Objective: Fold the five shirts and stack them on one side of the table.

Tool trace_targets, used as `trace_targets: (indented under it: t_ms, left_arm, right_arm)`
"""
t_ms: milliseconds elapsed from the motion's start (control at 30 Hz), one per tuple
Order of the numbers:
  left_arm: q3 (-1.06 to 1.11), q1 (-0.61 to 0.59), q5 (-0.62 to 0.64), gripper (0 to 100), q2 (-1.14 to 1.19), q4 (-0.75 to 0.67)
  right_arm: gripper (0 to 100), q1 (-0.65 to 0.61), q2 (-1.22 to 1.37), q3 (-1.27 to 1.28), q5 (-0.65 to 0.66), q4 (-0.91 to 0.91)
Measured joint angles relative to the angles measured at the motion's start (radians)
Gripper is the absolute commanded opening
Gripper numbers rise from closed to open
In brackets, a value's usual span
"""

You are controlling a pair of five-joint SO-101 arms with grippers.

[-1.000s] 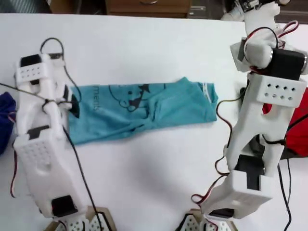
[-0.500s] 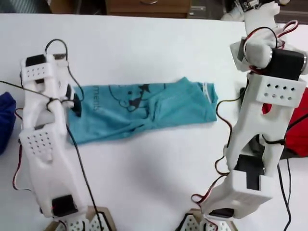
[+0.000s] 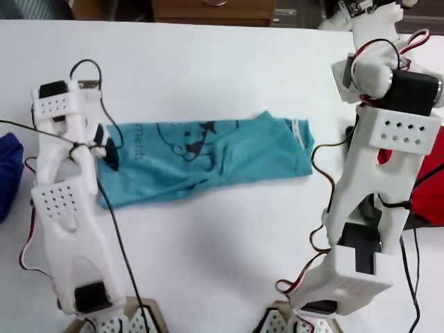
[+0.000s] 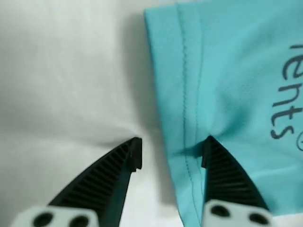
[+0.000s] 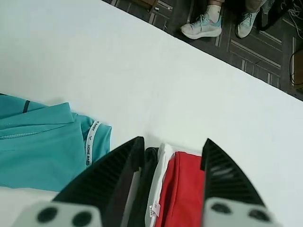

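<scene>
A teal shirt (image 3: 208,159) lies as a long, rumpled band across the middle of the white desk (image 3: 208,69), printed side up. At its hemmed end the left arm (image 3: 66,208) holds its jaws parted astride the edge, one tip on the teal fabric (image 4: 227,71), the other over bare desk just beside it, gripping nothing. The right arm's (image 3: 374,173) jaws are also spread wide and hold nothing, above a red shirt (image 5: 184,189) at the desk's right side. A dark blue garment (image 3: 8,173) sits at the left edge.
</scene>
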Motion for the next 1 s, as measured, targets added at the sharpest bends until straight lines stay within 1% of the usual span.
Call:
trace_targets:
  t_ms: [33, 67, 100, 133, 333, 400, 500, 567, 700, 767, 833, 1000]
  left_arm:
    - [0.0, 0.005, 0.0, 3, 0.0, 0.0]
    - [0.0, 0.008, 0.0, 1, 0.0, 0.002]
    - [0.0, 0.011, 0.0, 3, 0.002, 0.006]
    - [0.0, 0.014, 0.0, 2, 0.002, 0.006]
    - [-0.005, 0.011, 0.0, 2, 0.003, 0.009]
    - [-0.032, -0.018, 0.0, 2, 0.009, 0.009]
    - [-0.071, -0.104, -0.012, 2, 0.005, 0.009]
    - [-0.072, -0.15, -0.046, 2, -0.021, 0.009]
    - [-0.023, -0.183, -0.097, 2, -0.12, 0.008]
    - [0.028, -0.15, -0.117, 2, -0.209, 0.008]
    - [0.094, -0.094, -0.124, 2, -0.304, 0.008]
    - [0.258, 0.137, -0.127, 2, -0.503, 0.008]
  right_arm:
    - [20.5, 0.0, 0.0, 0.0, 0.0, 0.0]
    - [20.5, 0.0, 0.0, 0.0, 0.0, -0.002]
    - [20.5, 0.0, 0.0, 0.0, 0.0, -0.002]
    - [20.5, 0.0, 0.0, 0.0, 0.0, -0.002]
    - [20.5, 0.0, 0.0, 0.0, 0.0, -0.002]
    - [20.5, 0.0, 0.0, 0.0, 0.0, -0.002]
    - [20.5, 0.0, 0.0, 0.002, 0.0, -0.002]
    - [20.5, 0.0, 0.0, 0.002, 0.0, -0.002]
    - [20.5, 0.0, 0.0, 0.002, 0.0, -0.002]
    - [20.5, 0.0, 0.0, 0.002, 0.0, -0.002]
    - [20.5, 0.0, 0.0, 0.002, 0.0, -0.002]
    - [20.5, 0.0, 0.0, 0.002, 0.0, -0.002]
